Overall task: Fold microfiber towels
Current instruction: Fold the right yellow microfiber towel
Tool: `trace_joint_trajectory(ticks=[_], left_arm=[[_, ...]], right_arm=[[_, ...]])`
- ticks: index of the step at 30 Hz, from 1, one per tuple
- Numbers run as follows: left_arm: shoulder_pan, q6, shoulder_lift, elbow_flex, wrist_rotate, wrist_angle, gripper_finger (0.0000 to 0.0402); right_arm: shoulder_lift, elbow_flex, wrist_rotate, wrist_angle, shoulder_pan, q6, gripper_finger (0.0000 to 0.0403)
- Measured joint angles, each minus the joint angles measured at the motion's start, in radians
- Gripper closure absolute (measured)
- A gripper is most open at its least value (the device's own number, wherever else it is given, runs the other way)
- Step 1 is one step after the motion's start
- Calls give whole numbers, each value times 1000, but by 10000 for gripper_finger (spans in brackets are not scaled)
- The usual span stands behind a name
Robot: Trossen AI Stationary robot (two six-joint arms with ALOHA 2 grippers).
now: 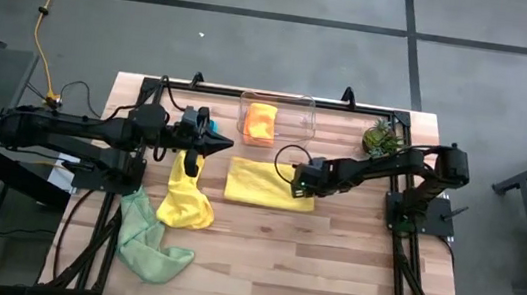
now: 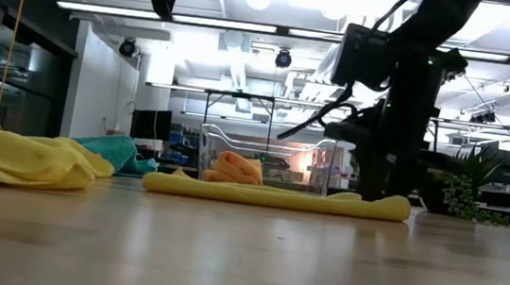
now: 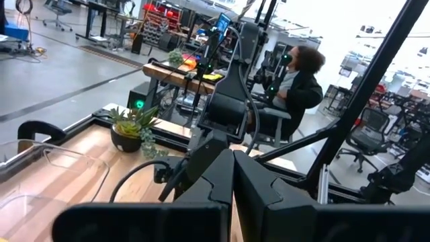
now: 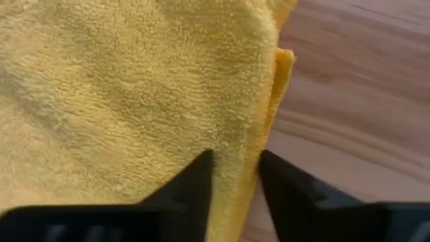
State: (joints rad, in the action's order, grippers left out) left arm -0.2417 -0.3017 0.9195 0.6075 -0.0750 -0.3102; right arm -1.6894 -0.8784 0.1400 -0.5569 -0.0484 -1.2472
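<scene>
Nubby matt yellow cloth towel (image 4: 127,87), smooth pale wood table (image 4: 349,101), clear glossy plastic bin (image 1: 297,121)

We count five towels in all. Two are yellow: one folded yellow towel (image 1: 270,185) lying flat on the desk (image 1: 329,266), and one crumpled yellow towel (image 1: 184,200). There is one orange towel (image 1: 260,122), one light green towel (image 1: 146,241), and one teal towel (image 2: 116,152), seen from the low view. We also count one clear bin (image 1: 299,122), one potted plant (image 1: 380,138), two robot arms, and one person (image 3: 297,87) in the room behind.
</scene>
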Motion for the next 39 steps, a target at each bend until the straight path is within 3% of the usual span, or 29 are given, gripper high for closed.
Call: trace_joint_trajectory(ticks=[4,6,17,24,28,33,39], left_arm=[[0,6,0,0,0,0,401],[0,6,0,0,0,0,401],[-1,6,0,0,0,0,401],[-1,-1,0,0,9,0,401],[0,-1,0,0,29,0,402],[-1,-2,0,0,64,-1,401],[-1,-2,0,0,64,-1,401]], right_arm=[[2,8,25,-36,6,3,379],[1,8,33,-64,10,20,394],[113,35,107,-503,12,128,400],[368,216,29,-538,32,13,402],[508,234,30,-546,57,-42,402],[572,181,44,-582,55,-86,402],[577,129,8,-439,65,-65,403]])
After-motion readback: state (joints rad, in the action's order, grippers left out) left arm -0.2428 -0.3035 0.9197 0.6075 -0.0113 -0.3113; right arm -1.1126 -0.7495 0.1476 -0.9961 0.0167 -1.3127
